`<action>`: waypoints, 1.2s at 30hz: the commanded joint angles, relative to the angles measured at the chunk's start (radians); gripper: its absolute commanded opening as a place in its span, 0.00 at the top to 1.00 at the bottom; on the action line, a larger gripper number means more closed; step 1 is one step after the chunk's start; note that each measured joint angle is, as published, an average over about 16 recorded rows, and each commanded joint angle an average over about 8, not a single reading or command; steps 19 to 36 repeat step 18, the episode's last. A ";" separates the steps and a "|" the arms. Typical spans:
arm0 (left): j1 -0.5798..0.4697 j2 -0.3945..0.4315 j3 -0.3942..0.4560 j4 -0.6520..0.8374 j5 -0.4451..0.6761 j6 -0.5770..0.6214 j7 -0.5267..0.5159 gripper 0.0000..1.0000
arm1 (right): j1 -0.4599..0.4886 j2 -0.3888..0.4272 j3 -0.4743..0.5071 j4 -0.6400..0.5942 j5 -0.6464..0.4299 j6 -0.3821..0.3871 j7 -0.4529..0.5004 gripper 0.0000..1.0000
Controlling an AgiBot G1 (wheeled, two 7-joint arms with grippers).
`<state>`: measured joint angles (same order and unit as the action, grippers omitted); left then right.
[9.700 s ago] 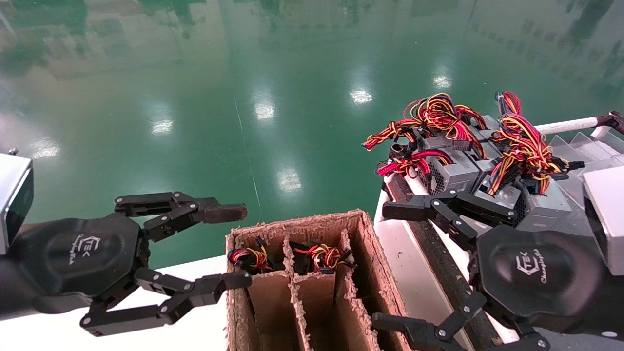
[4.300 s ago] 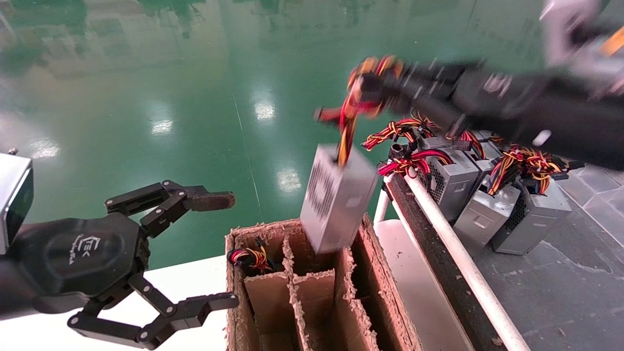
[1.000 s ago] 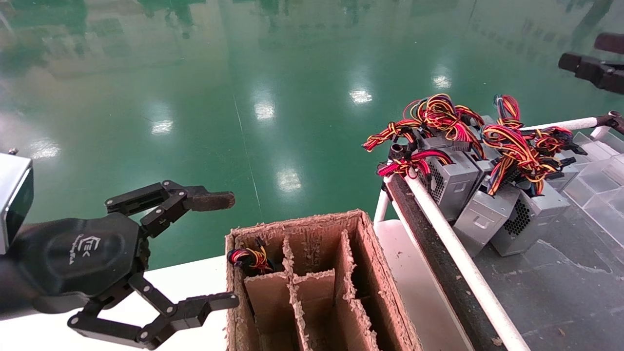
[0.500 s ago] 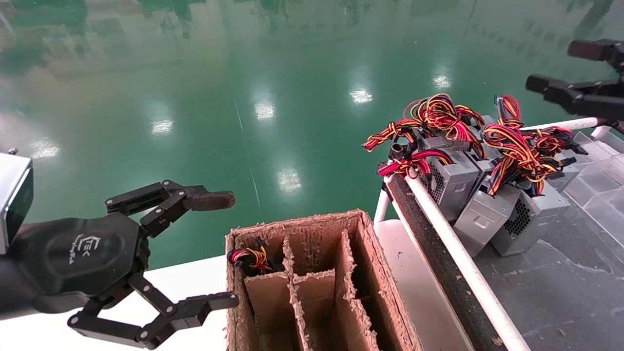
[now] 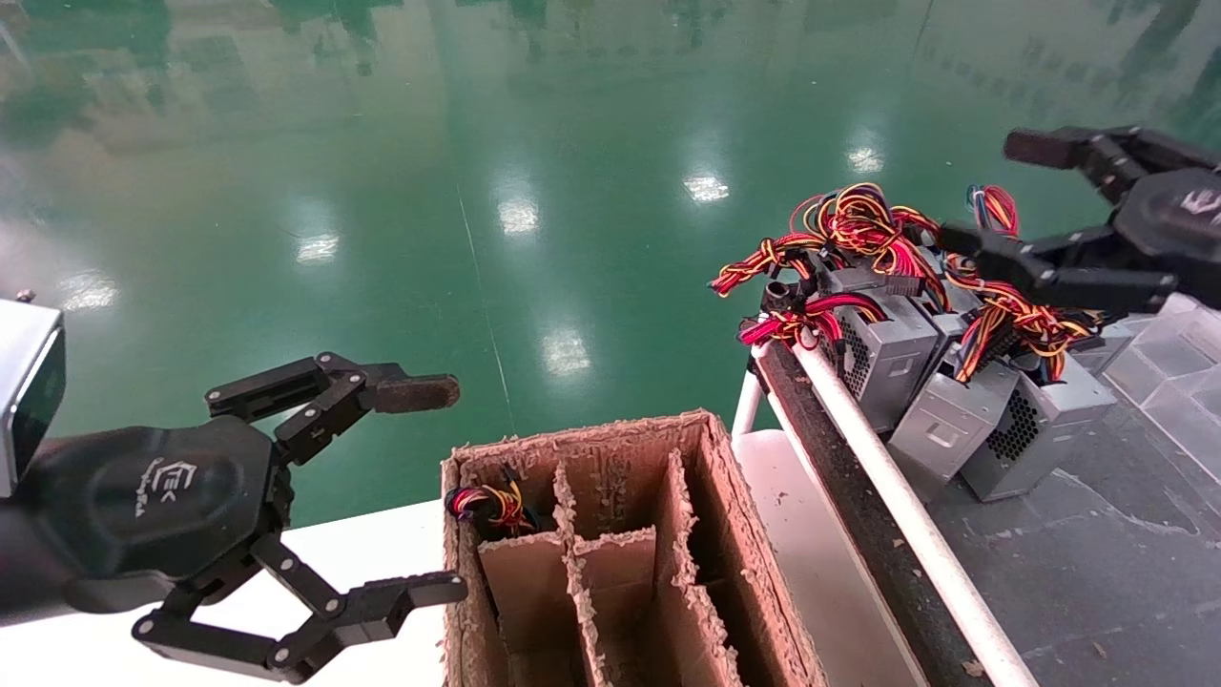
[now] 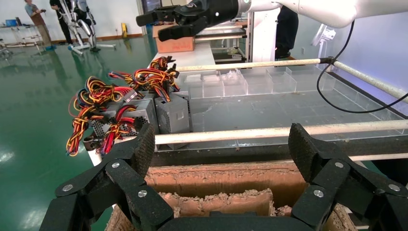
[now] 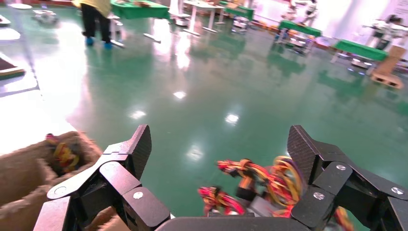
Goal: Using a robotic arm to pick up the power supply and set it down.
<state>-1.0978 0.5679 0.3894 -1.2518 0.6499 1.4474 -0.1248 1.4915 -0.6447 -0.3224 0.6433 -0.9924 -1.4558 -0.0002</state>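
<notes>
Several silver-grey power supplies (image 5: pixel 882 348) lean together on the dark surface at the right, their red, yellow and orange wires (image 5: pixel 858 224) tangled on top. The robotic arm's right gripper (image 5: pixel 992 191) hangs open just above those wires, holding nothing. In the right wrist view its jaws (image 7: pixel 219 154) frame the wire bundles (image 7: pixel 260 185). The left wrist view shows the same pile (image 6: pixel 168 113) and, just above it, the right gripper (image 6: pixel 180 21). My left gripper (image 5: pixel 434 491), with its rusty-brown pad, stays parked open beside the cardboard box (image 5: pixel 725 534).
The divided cardboard box holds one wire bundle (image 5: pixel 486 506) in its far left cell; the other cells look bare. A white rail (image 5: pixel 897 506) edges the dark mat (image 5: pixel 1097 553). Clear plastic trays (image 5: pixel 1178 382) stand at the far right. Green floor lies beyond.
The right gripper has swung in from the far right edge, leftward over the wire pile. It held a power supply over the box 4.3 s ago; now it is bare. Left arm unmoved.
</notes>
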 commanded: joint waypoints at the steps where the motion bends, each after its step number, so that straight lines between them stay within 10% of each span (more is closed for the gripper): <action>1: 0.000 0.000 0.000 0.000 0.000 0.000 0.000 0.00 | -0.028 0.002 0.003 0.043 0.018 -0.003 0.013 0.00; 18: 0.000 0.000 0.000 0.000 0.000 0.000 0.000 0.00 | -0.247 0.020 0.025 0.379 0.155 -0.024 0.111 0.00; 36: 0.000 0.000 0.000 0.000 0.000 0.000 0.000 0.00 | -0.247 0.020 0.025 0.379 0.155 -0.024 0.111 0.00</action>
